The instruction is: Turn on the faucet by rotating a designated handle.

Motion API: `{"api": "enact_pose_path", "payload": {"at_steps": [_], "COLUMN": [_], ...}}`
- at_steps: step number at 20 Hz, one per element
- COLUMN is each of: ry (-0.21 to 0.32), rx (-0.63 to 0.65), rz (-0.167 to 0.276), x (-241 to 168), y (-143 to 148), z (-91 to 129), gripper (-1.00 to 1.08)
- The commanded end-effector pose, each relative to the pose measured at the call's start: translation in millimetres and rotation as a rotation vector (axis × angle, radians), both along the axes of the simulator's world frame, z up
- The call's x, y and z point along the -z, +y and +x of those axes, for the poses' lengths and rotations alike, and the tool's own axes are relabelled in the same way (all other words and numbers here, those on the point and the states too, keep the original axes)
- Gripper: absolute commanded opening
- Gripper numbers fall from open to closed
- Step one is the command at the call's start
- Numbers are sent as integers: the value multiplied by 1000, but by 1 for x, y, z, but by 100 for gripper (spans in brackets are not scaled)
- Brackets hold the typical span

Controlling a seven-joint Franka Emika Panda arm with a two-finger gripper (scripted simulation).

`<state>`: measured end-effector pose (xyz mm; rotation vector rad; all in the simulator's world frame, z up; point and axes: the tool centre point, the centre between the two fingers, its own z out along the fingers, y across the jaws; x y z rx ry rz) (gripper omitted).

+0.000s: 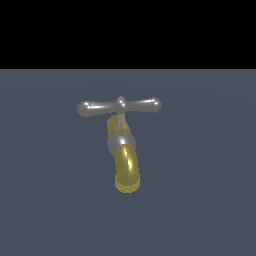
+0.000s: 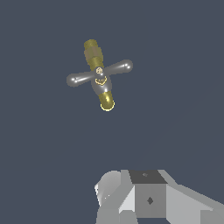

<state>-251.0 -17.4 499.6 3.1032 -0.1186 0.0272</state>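
Faucet with curved brass-gold spout and ribbed rim, grey collar, standing on the dark floor, silver handle lying crosswise on top, two bulbous ends, small central knob

Handle atop faucet, crosswise over spout; end effector well apart from both.

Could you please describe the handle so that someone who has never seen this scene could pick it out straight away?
On the plain grey-blue floor stands one small faucet, the only fixture there. Across its top lies the handle, a glossy silver-grey bar with two rounded ends and a small knob at its middle. Unlike the curved brass-gold spout below it, it is straight and silver.
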Motion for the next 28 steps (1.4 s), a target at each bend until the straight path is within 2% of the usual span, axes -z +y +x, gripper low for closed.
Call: {"api": "enact_pose_path", "payload": {"at_steps": [1,8,14,28], "ry": [0,1,3,11], "rx": [0,-31,-106,-429], "rz": [0,0,1,2], "x": [0,5,17,71], "y": [0,-3,-10,-39], "z": [0,1,3,17], "gripper": [-100,-100,-100,-100]}}
